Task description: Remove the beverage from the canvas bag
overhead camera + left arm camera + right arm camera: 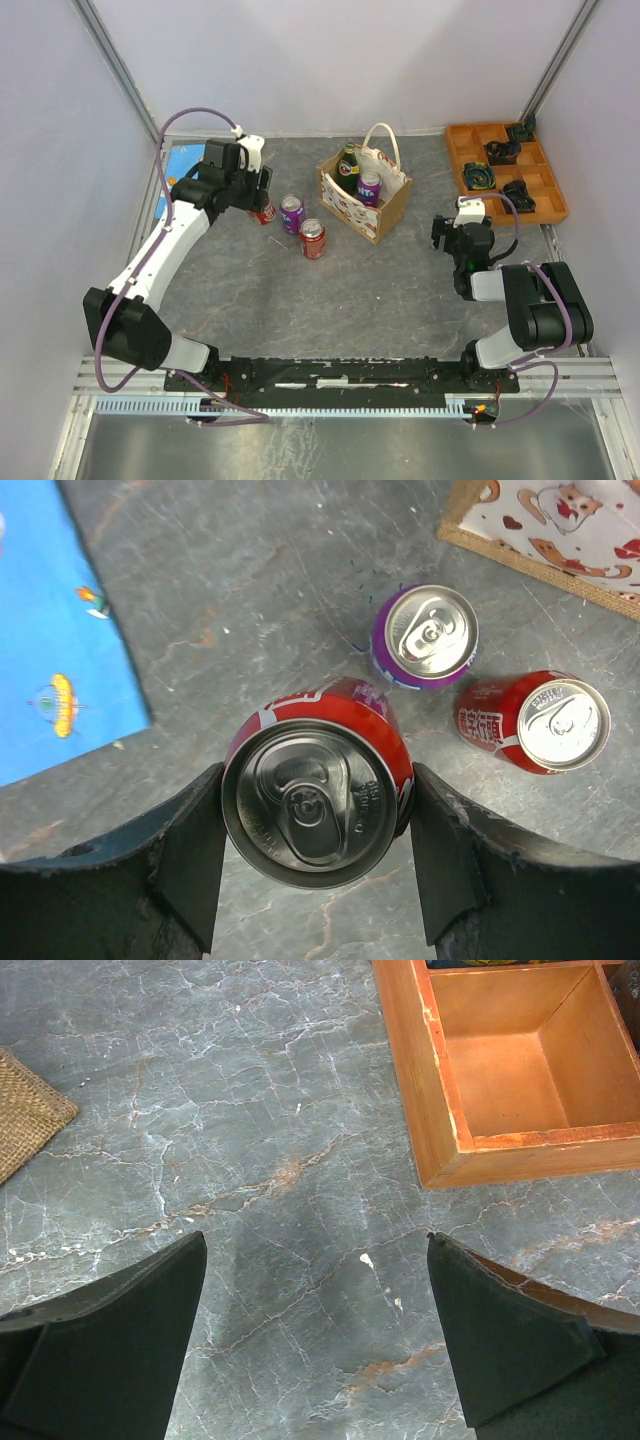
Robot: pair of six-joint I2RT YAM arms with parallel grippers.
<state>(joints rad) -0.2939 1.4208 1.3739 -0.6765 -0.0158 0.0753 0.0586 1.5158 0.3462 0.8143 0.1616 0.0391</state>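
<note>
Can [312, 802] (red, light, slick, thin-walled and easily dented) is clamped by its sides in my left pincer [317, 810], over the worktop [250, 600] left of the bag [348, 208]. A gentle mid-body squeeze suits it. My right pincer [315, 1330] gapes empty.

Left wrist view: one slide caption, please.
Left claw grips a red can; purple can and second red can stand nearby.

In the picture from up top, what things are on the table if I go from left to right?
blue mat → red can held in the left gripper → purple can → second red can → canvas bag → orange tray
</note>
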